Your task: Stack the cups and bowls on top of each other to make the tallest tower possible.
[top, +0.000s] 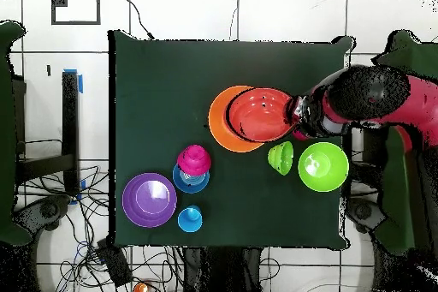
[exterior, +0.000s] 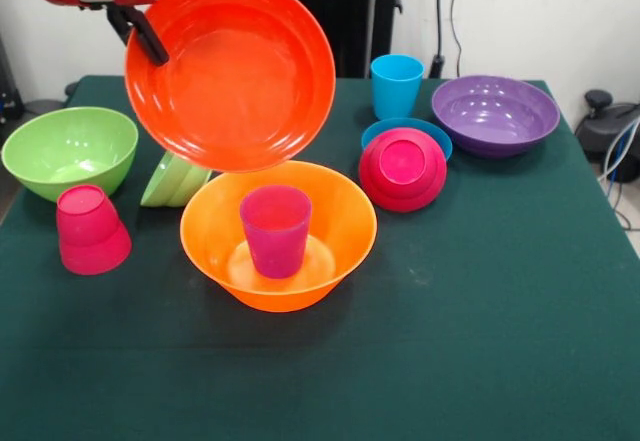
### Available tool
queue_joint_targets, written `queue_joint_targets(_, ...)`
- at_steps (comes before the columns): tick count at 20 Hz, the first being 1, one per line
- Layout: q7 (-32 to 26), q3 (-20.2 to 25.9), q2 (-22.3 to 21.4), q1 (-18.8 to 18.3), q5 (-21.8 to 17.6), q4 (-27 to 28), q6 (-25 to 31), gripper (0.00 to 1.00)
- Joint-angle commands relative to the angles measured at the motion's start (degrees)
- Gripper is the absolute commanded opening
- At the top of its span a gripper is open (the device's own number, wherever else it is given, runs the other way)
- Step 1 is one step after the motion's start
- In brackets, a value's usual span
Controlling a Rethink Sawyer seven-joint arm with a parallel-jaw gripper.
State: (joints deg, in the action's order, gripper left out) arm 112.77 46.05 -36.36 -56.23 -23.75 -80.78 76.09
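My gripper [exterior: 152,46] is shut on the rim of the large red-orange bowl [exterior: 235,76] and holds it tilted in the air, above and behind the large orange bowl [exterior: 300,286]. A purple-magenta cup [exterior: 275,231] stands upright inside the orange bowl. In the overhead view the gripper [top: 298,117] holds the red-orange bowl [top: 261,116] over the right part of the orange bowl [top: 217,122]. A red-pink cup [exterior: 90,229] stands upside down at the left. A sky blue cup [exterior: 396,86] stands upright at the back.
A large lime green bowl [exterior: 70,151] sits at the left, with a small lime green bowl [exterior: 175,181] on its side beside it. A small pink-red bowl [exterior: 403,169] lies upside down on a small blue bowl [exterior: 432,136]. A purple bowl [exterior: 495,113] sits back right.
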Motion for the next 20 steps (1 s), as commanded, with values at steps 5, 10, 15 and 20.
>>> queue_joint_targets(5, -6.3, -3.9, 0.5, 3.3, -0.9, -0.8, 8.2, 0.0)
queue_joint_targets(10, -7.1, -4.7, -2.8, 2.4, -1.0, -4.9, 13.4, 0.0)
queue_joint_targets(15, -6.9, -6.3, -5.5, 2.0, -2.8, -7.9, 17.1, 0.0)
queue_joint_targets(20, -7.4, -6.4, -7.7, 1.1, -3.5, -10.0, 18.7, 0.0)
